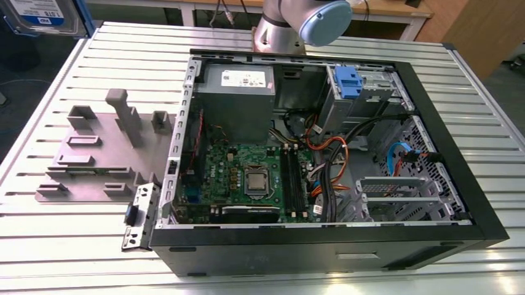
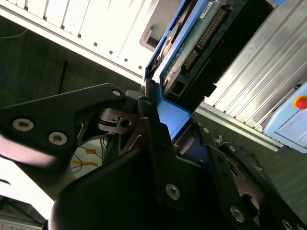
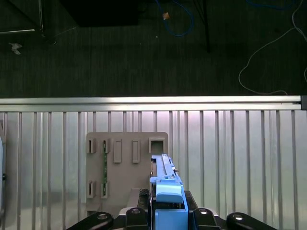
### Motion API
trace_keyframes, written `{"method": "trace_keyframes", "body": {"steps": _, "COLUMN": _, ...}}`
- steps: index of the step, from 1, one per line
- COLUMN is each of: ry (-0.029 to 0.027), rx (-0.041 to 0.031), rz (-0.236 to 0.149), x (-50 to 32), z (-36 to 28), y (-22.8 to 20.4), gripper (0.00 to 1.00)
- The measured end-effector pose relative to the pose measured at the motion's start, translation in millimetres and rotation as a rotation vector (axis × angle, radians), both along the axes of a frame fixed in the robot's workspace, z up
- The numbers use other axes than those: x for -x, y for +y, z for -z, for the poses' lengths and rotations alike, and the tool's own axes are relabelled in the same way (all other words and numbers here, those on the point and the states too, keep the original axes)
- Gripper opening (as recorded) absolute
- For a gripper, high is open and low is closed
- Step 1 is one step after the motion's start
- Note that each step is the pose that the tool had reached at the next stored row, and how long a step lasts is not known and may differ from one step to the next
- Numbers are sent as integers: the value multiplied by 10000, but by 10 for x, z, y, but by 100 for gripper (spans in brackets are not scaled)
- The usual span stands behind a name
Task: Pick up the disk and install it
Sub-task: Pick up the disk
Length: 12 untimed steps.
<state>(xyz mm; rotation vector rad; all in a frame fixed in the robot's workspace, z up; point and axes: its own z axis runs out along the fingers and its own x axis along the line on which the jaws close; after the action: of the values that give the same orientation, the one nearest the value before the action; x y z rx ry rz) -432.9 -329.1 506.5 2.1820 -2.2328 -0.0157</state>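
Disk (image 3: 165,184) in gripper (image 3: 168,216), fixture plate (image 1: 110,161) beside computer case (image 1: 328,249)

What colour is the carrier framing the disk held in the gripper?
Blue. The carrier around the disk shows best in the first wrist view.

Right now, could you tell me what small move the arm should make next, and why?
Probably carry the disk across toward the open computer case. The gripper is clamped on it, and in the first wrist view it hangs above the grey fixture plate, outside the case.
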Motion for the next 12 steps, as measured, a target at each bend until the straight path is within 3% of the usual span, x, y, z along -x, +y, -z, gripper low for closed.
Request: {"method": "trace_keyframes", "body": {"steps": 12, "ry": 0, "rx": 1, "rz": 0, "x": -47, "z": 0, "y": 0, "gripper": 36}}
